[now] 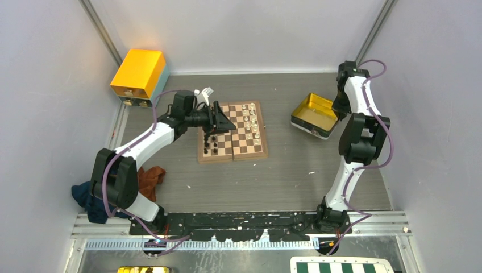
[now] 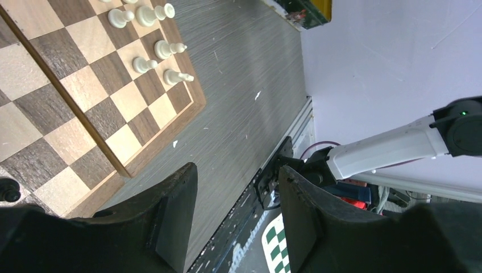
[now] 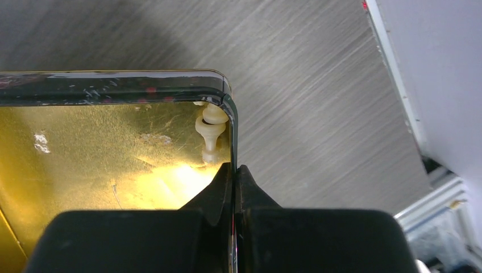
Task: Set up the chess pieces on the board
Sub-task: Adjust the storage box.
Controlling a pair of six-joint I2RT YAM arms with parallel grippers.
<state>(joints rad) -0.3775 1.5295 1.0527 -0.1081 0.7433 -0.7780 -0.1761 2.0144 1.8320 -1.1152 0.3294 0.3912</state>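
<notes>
- Two black-and-white robot arms are bolted at the near edge of the grey table (image 1: pixel 284 176). The left arm (image 1: pixel 145 139) leans in over the middle, and the right arm (image 1: pixel 355 133) rises along the right side.
- Nearest of all, in front of the arm bases, lies a green-and-white checkered board (image 1: pixel 338 266).
- A heap of dark blue and rust-brown cloth (image 1: pixel 149 179) sits at the near left, beside the left arm's elbow.
- A small square wooden chessboard with dark and light brown squares (image 1: pixel 241 149) lies flat mid-table, a little left of centre.
- Tiny black chess pieces (image 1: pixel 211 145) stand on its near-left squares, and tiny cream-white chess pieces (image 1: pixel 251 119) stand along its right side.
- The left tool (image 1: pixel 223 122) hangs over the chessboard's left half. Its dark fingers (image 2: pixel 176 216) are apart with nothing between them.
- A shiny gold rectangular tin tray (image 1: pixel 315 105) sits to the right of the chessboard, well apart from it.
- The right tool (image 3: pixel 234 170) has its fingers pressed together, pinching the tray's thin wall near a corner.
- Cream-white pieces lie inside the tray in that corner, against the wall and just ahead of the fingertips.
- A small white part of the left tool shows just beyond the chessboard's far-left corner.
- A yellow box with a teal base (image 1: pixel 139 71) stands in the far-left corner.
</notes>
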